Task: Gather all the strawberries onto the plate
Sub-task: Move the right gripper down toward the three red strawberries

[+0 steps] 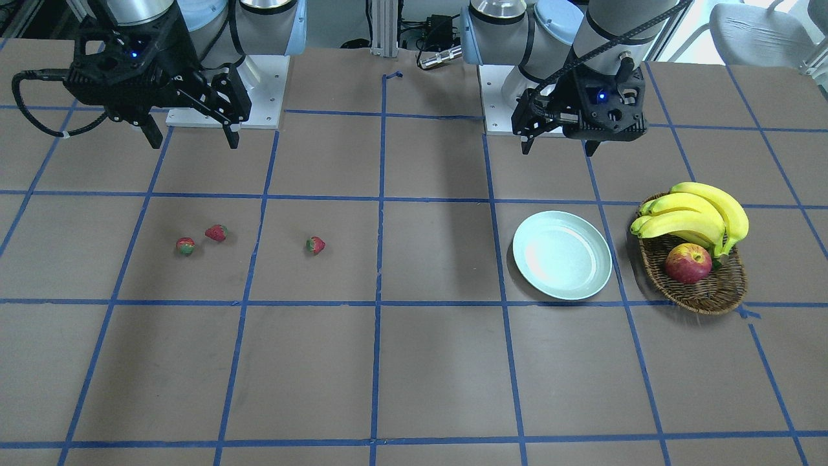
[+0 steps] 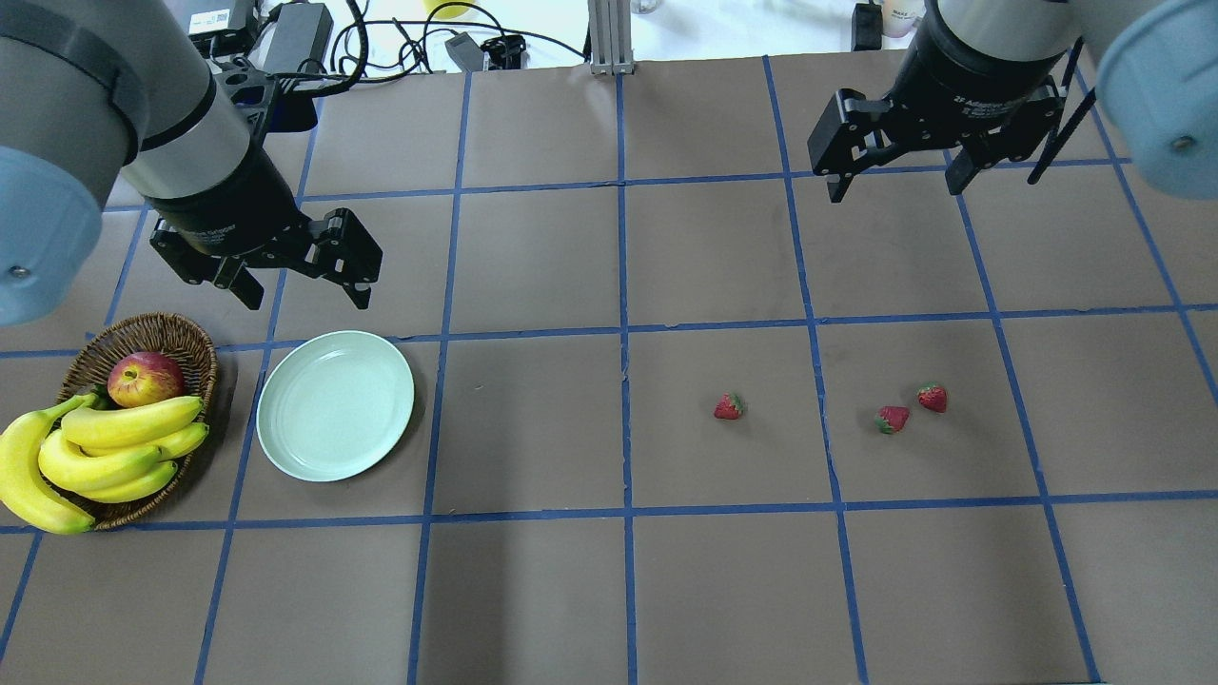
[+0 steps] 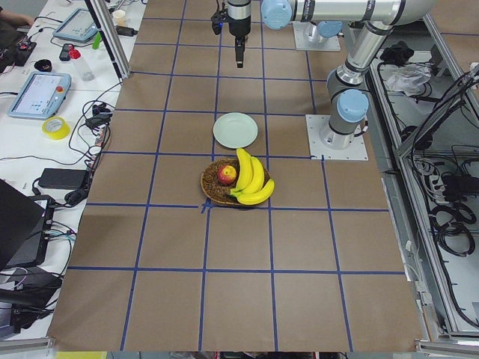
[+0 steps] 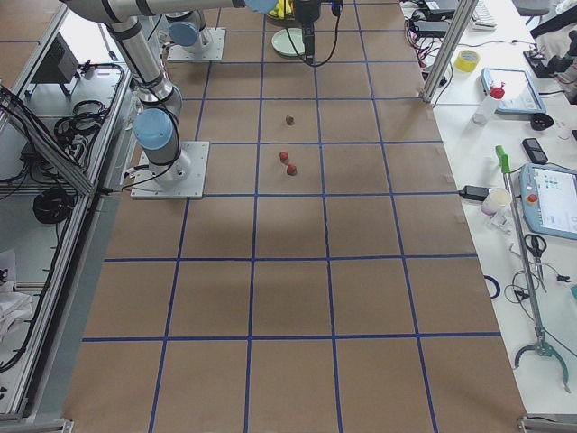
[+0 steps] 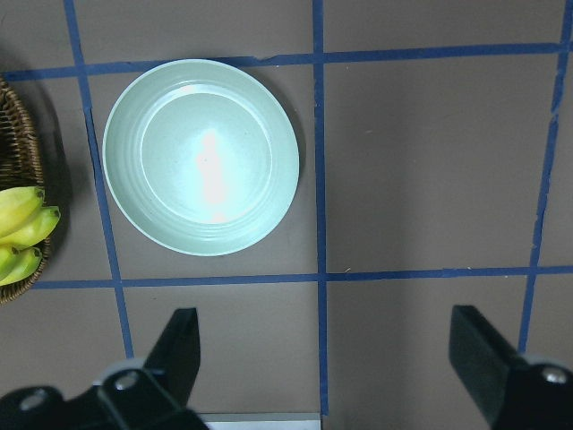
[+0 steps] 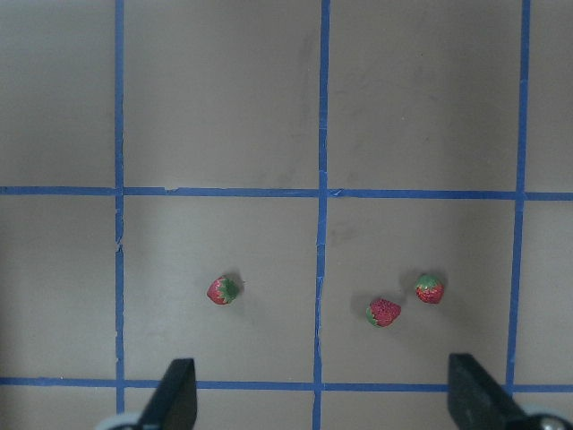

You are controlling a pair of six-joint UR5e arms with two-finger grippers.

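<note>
Strawberries [image 1: 315, 245] lying on counter [image 1: 440, 362], well apart from plate [image 1: 561, 255] | left claw [image 1: 557, 151] hanging released near plate | right claw [image 1: 194, 144] hanging released

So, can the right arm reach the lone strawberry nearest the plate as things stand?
Probably yes. The right gripper hangs open above the table, and the lone strawberry lies apart from the other two strawberries, with nothing between it and the gripper.
</note>
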